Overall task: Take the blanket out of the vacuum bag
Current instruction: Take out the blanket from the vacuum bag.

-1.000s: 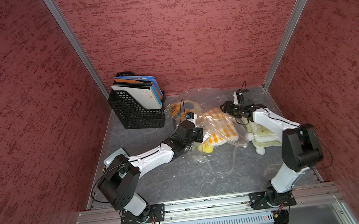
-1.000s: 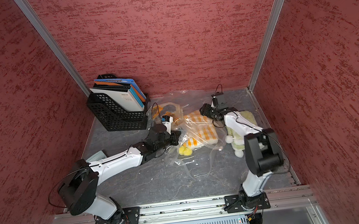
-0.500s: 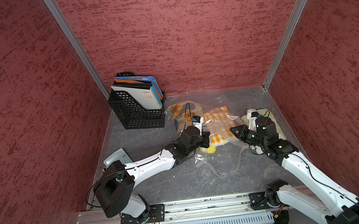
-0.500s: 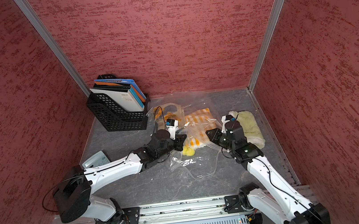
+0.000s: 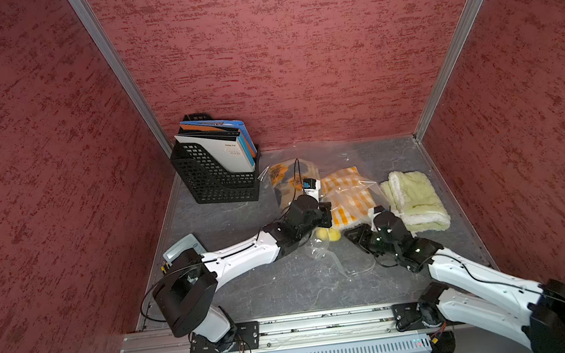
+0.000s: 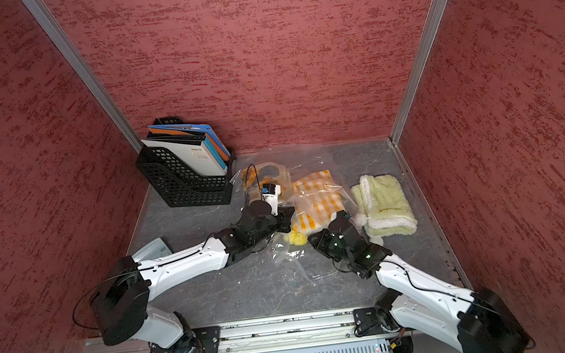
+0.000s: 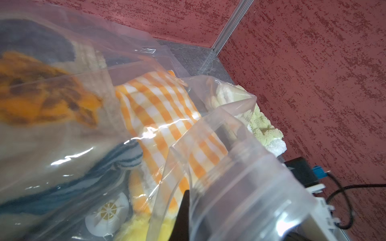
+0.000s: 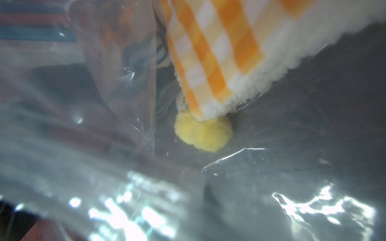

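Nearest the rail, the right arm reaches in low over the gray surface (image 5: 287, 290). The right end effector (image 5: 356, 237) sits at the near, loose end of the vacuum bag (image 5: 322, 257), just beside a yellow pompom (image 5: 328, 234). From above it is only a dark shape against crumpled plastic, and its wrist view shows mostly blurred, glaring film, so it cannot be told whether it is released or clenched. That wrist view does show the pompom hanging at the fleecy corner of the checked blanket (image 8: 219, 41), orange and white, with clear plastic around it. A little farther in, the left end effector (image 5: 326, 214) is clenched on a fold of the bag. In its wrist view the film tents up from one dark finger (image 7: 183, 208). The checked blanket is seen through the plastic, lying inside the bag. Beside it, also under the film, are a blue-striped cloth (image 7: 125, 158), the round white valve (image 7: 107, 217) and an orange and brown patterned cloth (image 5: 289, 180). To the robot's right of the bag, outside it and touching its edge, a pale green blanket (image 5: 414, 201) lies folded on the surface. On the robot's left, a pale flat device (image 5: 182, 247) lies beside the left arm. Farther back, in the corner by the red walls, stands a black mesh file rack (image 5: 215, 182) holding upright folders (image 5: 222, 144).
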